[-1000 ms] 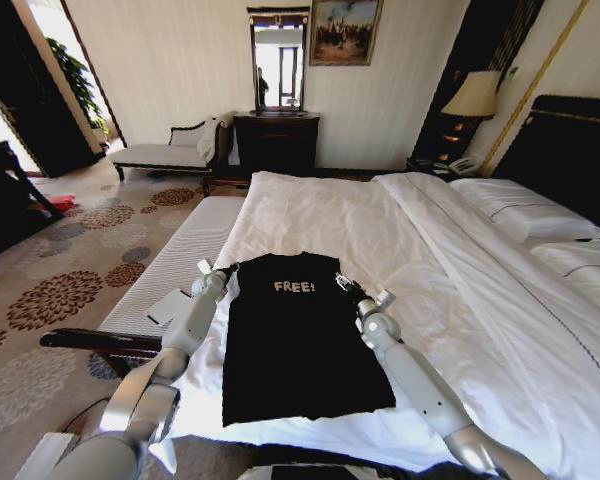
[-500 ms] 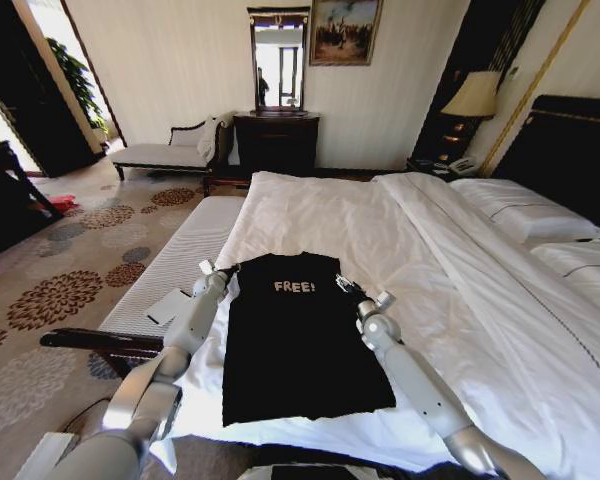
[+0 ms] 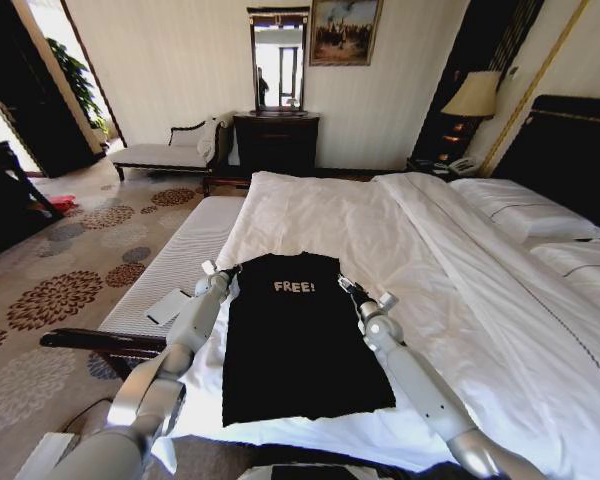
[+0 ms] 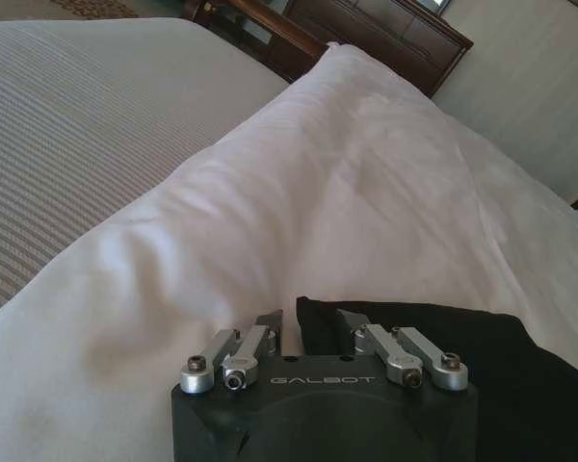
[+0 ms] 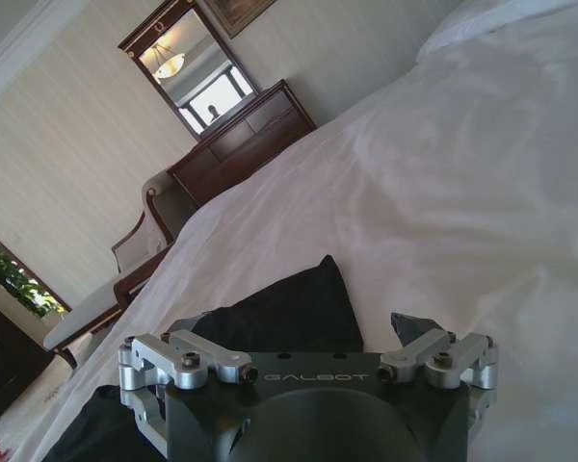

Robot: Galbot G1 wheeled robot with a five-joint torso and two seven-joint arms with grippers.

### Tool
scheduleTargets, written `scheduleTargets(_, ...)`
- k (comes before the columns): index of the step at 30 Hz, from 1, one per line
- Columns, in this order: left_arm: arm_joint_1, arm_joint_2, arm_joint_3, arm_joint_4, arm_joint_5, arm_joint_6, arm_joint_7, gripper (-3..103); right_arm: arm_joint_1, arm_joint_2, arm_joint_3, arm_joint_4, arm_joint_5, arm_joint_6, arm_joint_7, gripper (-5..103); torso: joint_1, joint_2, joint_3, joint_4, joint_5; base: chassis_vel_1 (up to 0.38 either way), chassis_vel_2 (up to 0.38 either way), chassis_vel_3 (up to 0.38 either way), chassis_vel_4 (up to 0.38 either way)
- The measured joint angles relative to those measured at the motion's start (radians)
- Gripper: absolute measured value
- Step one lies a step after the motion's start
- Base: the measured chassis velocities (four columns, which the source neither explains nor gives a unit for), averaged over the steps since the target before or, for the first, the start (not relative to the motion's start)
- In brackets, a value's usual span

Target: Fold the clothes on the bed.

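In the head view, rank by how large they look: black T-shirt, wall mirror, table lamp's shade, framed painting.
1. Black T-shirt, largest, though nearest the camera.
2. Wall mirror.
3. Framed painting, even cropped.
4. Lamp shade.

Left arm reaching forward, left gripper (image 3: pixel 228 269) low, jaws apart | right arm stretched out alongside; right gripper (image 3: pixel 346 285) level with the other, jaws spread wide | both wrists angled down

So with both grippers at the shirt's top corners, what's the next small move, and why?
Probably shut both on the cloth: the left gripper and right gripper are open, each straddling a top corner of the black T-shirt, which lies flat on the bed.
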Motion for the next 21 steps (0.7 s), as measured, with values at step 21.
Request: scheduleTargets(21, -0.022, -0.006, -0.002, 0.008, 0.019, -0.013, 0.01, 0, 0.021, 0.006, -0.009, -0.023, -0.001, 0.001, 0.0, 100, 0.0, 0.0, 0.0, -0.0004, 0.0, 0.0, 0.0, 0.0, 0.0)
